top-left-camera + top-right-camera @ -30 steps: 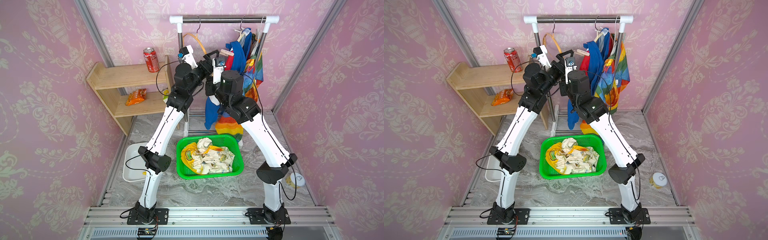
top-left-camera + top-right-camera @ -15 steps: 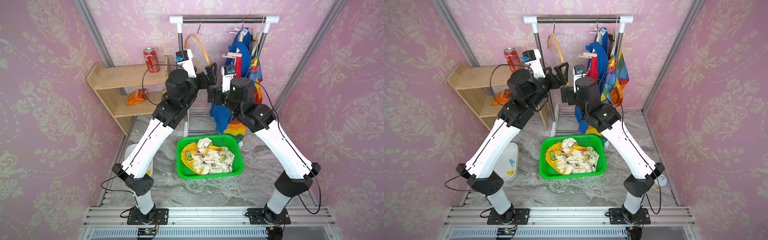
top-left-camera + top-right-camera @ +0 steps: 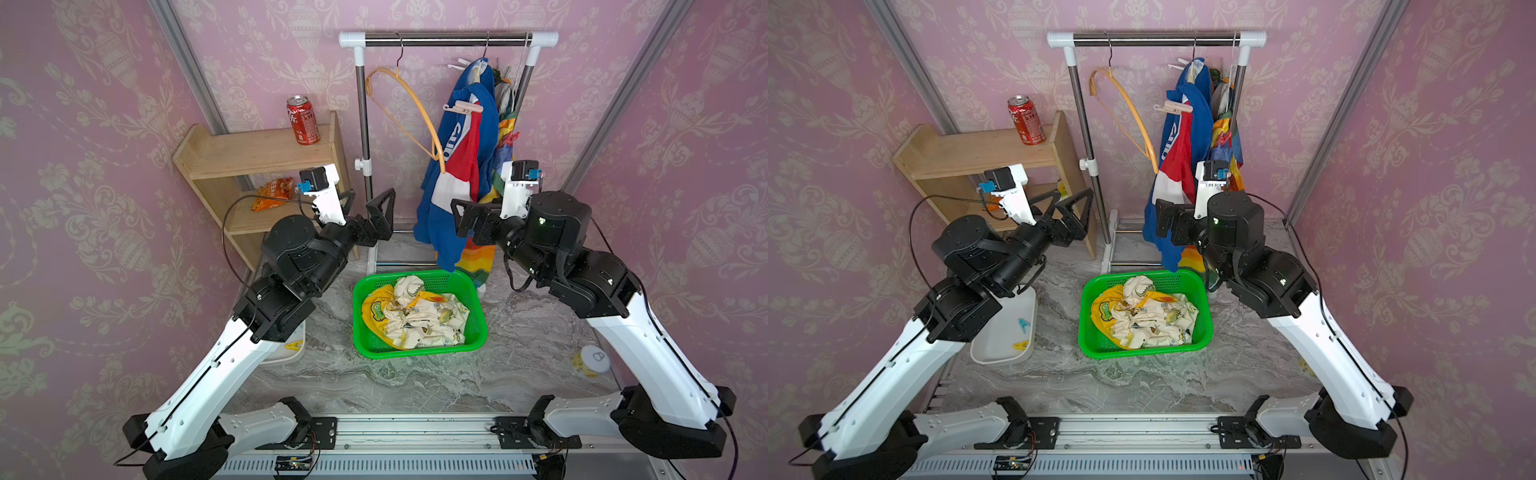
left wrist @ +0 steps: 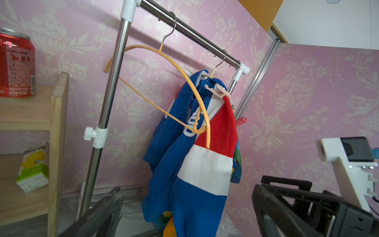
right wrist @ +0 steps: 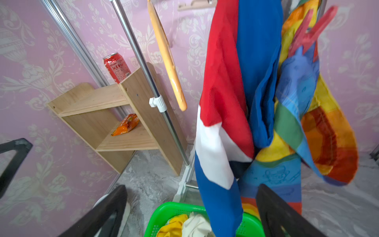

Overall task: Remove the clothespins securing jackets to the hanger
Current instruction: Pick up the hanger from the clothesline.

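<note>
Well, saw L pincer [image 3: 366,206] spread wide & empty near rack's upright post [image 3: 365,137]; R pincer [image 3: 465,220] likewise agape, nothing held, just beside lower part of blue-red-white jacket [image 3: 455,187]. Found that jacket hung from rail [image 3: 449,40] next to rainbow jacket [image 3: 478,257], pinned up top by pale pink-beige clothespin [image 3: 463,108]; red clothespin [image 3: 512,139] clipped on rainbow one. Noted bare orange hanger [image 3: 415,104] on same rail. Spotted yellow dino jacket [image 3: 415,318] crumpled in green basket [image 3: 415,352] on bench [image 3: 519,332]. Logged light blue clothespin [image 3: 1023,325] & yellow clothespin [image 3: 1020,344] lying apart in white tray [image 3: 1000,332] by L arm.
</note>
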